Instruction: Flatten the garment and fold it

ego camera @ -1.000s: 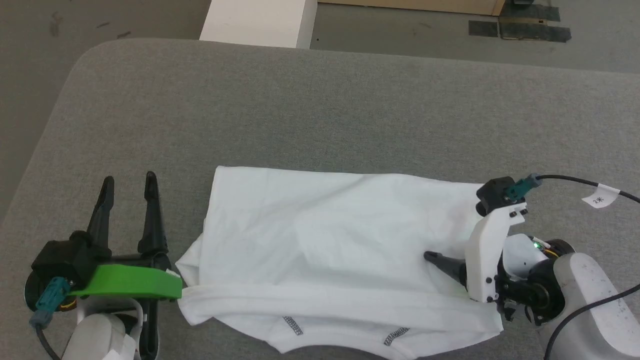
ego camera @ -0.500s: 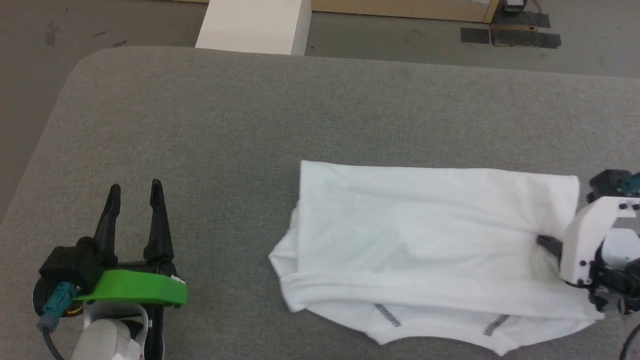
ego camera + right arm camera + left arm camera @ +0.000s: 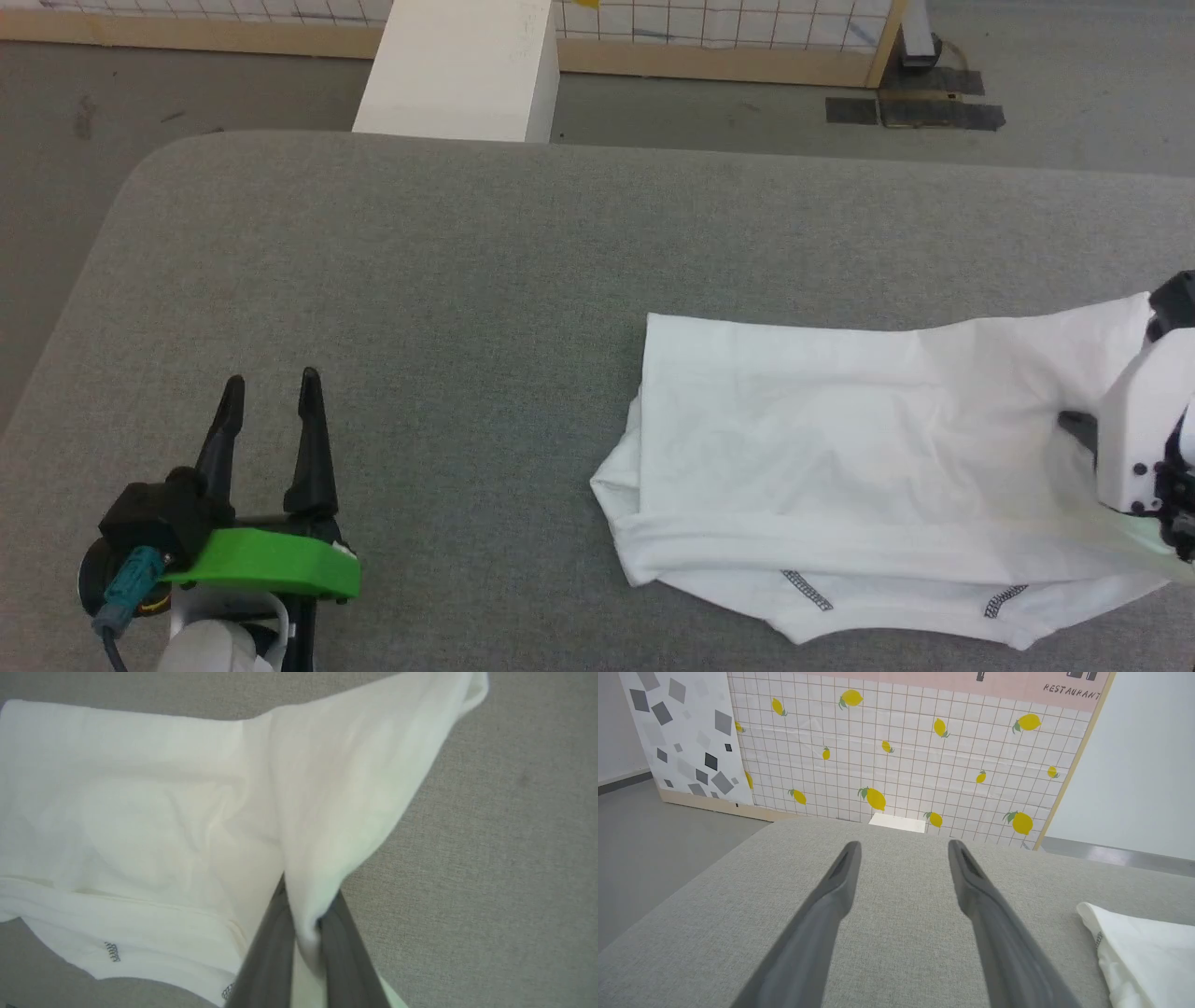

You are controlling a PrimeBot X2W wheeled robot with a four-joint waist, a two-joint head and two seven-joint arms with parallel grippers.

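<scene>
On the table (image 3: 448, 261) before the robot, the garment (image 3: 868, 467) lies across the right half, nearer the robot's edge than the far one, its upper layer resting on a lower one that juts out on the near side. Its right end is up off the surface, caught between the fingers of the right gripper (image 3: 306, 896) at the table's right side. The left gripper (image 3: 271, 378) sits over the near left part of the table, well apart from the garment, fingers pointing to the far edge. Behind that edge, left of centre, a box (image 3: 457, 70) stands on the floor (image 3: 187, 84), a panel (image 3: 728, 23) behind it
</scene>
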